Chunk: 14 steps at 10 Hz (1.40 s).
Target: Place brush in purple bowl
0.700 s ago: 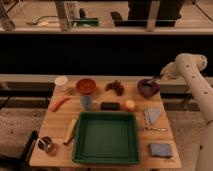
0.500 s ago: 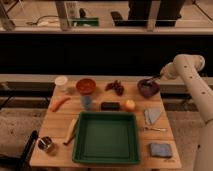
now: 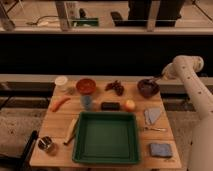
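Note:
The purple bowl [image 3: 148, 88] is small, round and dark, and it stands at the table's back right corner. My gripper [image 3: 158, 79] hangs just over the bowl's far right rim, at the end of the white arm [image 3: 186, 70] that reaches in from the right. A short dark shape [image 3: 152, 81] lies between the gripper and the inside of the bowl. It may be the brush, but I cannot make it out for sure.
Along the back of the wooden table [image 3: 165, 135] stand a white cup [image 3: 61, 80], an orange-red bowl [image 3: 86, 85] and dark grapes [image 3: 116, 87]. In front of them are a carrot [image 3: 60, 103], a blue cup [image 3: 87, 102], a black block [image 3: 110, 106], an orange fruit [image 3: 130, 105] and a green tray [image 3: 106, 137]. A cloth [image 3: 152, 116] and a blue sponge [image 3: 160, 149] lie at the right.

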Motion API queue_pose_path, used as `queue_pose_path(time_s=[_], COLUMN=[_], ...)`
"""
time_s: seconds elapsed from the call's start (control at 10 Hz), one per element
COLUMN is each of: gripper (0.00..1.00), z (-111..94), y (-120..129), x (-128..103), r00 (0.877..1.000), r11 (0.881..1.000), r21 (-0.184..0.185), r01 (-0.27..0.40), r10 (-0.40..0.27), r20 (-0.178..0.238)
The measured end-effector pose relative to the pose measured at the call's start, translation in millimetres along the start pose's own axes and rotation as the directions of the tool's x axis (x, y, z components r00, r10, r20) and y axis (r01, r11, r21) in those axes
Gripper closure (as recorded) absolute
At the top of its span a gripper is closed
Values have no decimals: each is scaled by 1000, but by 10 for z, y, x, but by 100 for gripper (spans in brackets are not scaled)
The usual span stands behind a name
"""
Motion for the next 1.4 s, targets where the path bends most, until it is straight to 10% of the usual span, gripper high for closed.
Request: queue_pose_path(time_s=[1.0,1.4], gripper=[100,70], z=[240,231], y=[58,56], x=[-178,-305], r00=[999,995], r11=[999,997], r21=[9,1], r01=[40,82], r10=[-39,-82], r20=[-33,-62])
